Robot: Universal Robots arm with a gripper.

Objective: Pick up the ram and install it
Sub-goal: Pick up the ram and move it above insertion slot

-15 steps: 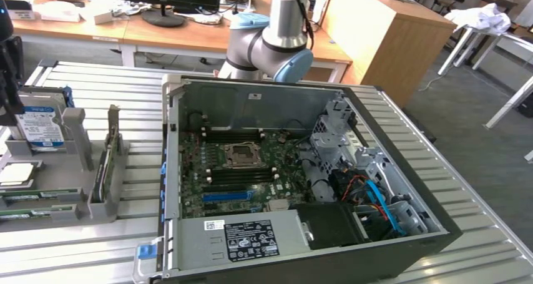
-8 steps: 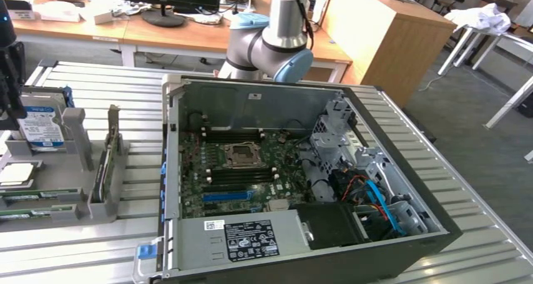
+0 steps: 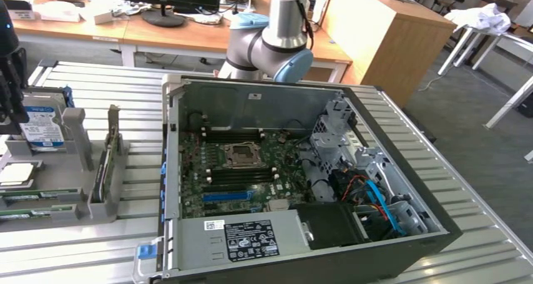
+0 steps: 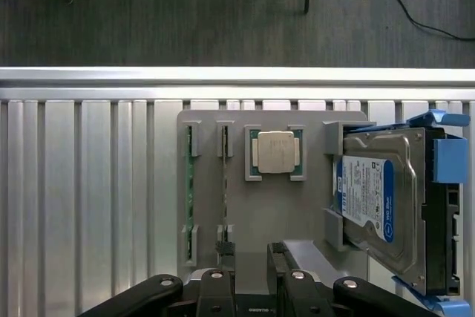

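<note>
Two ram sticks stand on edge in a grey fixture (image 4: 312, 213): one green stick (image 4: 191, 183) and a second, darker edge-on stick (image 4: 225, 183) beside it. My gripper (image 4: 251, 287) hangs open above the fixture's near end with nothing between its black fingers (image 4: 221, 291); one finger lines up with the second stick. In the exterior view the gripper (image 3: 10, 109) is at the far left, over the fixture, where the ram (image 3: 29, 197) shows as thin green strips. The open computer case (image 3: 171, 171) lies on the table with its motherboard (image 3: 208, 190) exposed.
A hard drive (image 4: 386, 198) in a blue bracket and a CPU chip (image 4: 274, 154) also sit in the fixture. A dark card (image 3: 104, 171) stands upright in the fixture, at its end nearest the case. The slatted metal table (image 3: 92, 90) extends all around, and desks stand behind the arm.
</note>
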